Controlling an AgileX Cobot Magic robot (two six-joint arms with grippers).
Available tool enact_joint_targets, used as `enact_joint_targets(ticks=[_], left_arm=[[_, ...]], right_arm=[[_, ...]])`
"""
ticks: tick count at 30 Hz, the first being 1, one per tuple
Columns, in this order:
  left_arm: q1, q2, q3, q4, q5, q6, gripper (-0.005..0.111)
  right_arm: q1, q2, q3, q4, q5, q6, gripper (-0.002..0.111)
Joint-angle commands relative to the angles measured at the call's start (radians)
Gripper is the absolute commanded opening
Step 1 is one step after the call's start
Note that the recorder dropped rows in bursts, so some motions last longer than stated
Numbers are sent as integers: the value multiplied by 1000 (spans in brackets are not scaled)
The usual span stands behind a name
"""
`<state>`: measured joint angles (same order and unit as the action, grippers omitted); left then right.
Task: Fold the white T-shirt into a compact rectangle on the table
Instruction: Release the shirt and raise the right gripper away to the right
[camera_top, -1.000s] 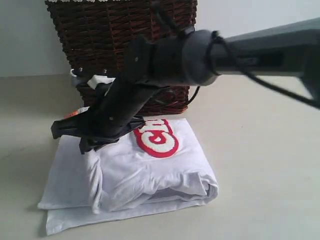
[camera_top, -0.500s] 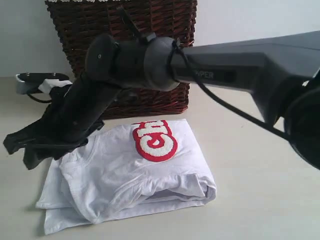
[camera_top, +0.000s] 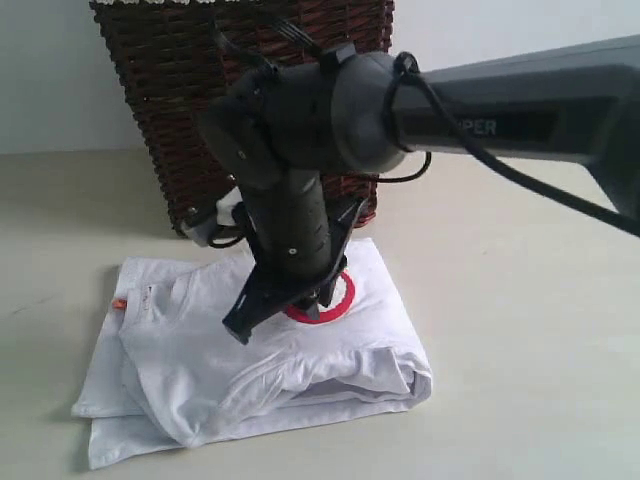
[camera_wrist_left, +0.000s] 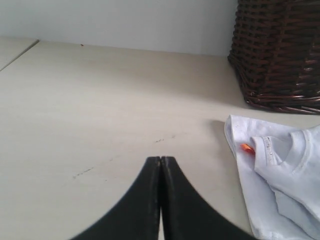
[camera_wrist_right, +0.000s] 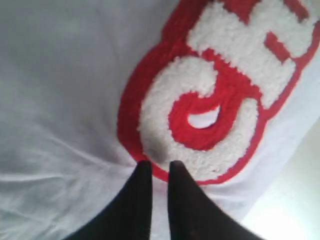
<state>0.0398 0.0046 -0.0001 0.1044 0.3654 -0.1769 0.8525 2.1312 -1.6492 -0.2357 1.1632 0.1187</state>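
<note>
Wide table (camera_top: 520, 330); wicker basket (camera_top: 150, 90) at back. In front, white T-shirt (camera_top: 200, 370) lies part-folded and bulky. right gripper (camera_wrist_right: 156, 167): jaws nearly together, nothing held, tips at the logo, probably pressing it flat. left gripper (camera_wrist_left: 160, 161): closed, empty, parked aside.

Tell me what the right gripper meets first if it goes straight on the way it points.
The lettering on the shirt, just beyond the right gripper; whether the tips touch it now is unclear.
</note>
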Motion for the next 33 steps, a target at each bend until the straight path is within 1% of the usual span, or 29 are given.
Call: enact_joint_targets(ticks=[1, 2, 5, 9, 11, 16, 21, 25, 27, 30, 33], left_arm=[[2, -5, 0, -8, -10, -7, 0], [2, -5, 0, -8, -10, -7, 0], [2, -5, 0, -8, -10, -7, 0], [2, -5, 0, -8, -10, -7, 0], [2, -5, 0, -8, -10, -7, 0], [2, -5, 0, -8, -10, -7, 0], [2, -5, 0, -8, -10, -7, 0], [2, -5, 0, -8, -10, -7, 0], [2, -5, 0, -8, -10, -7, 0], [2, -5, 0, -8, -10, -7, 0], [2, -5, 0, -8, -10, -7, 0]], right_arm=[[-10, 36, 86, -5, -182, 19, 0], [-15, 51, 102, 25, -213, 16, 0], [-15, 57, 118, 36, -227, 8, 0], [-15, -64, 118, 58, -290, 8, 0], [-9, -149, 144, 56, -369, 8, 0], [-9, -343, 292, 46, -570, 15, 0], [-9, -572, 513, 46, -752, 22, 0], [-9, -770, 668, 50, -860, 26, 0], [-9, -875, 737, 50, -873, 50, 0], [-9, -1024, 801, 50, -796, 52, 0], [-9, -1173, 857, 50, -763, 63, 0]])
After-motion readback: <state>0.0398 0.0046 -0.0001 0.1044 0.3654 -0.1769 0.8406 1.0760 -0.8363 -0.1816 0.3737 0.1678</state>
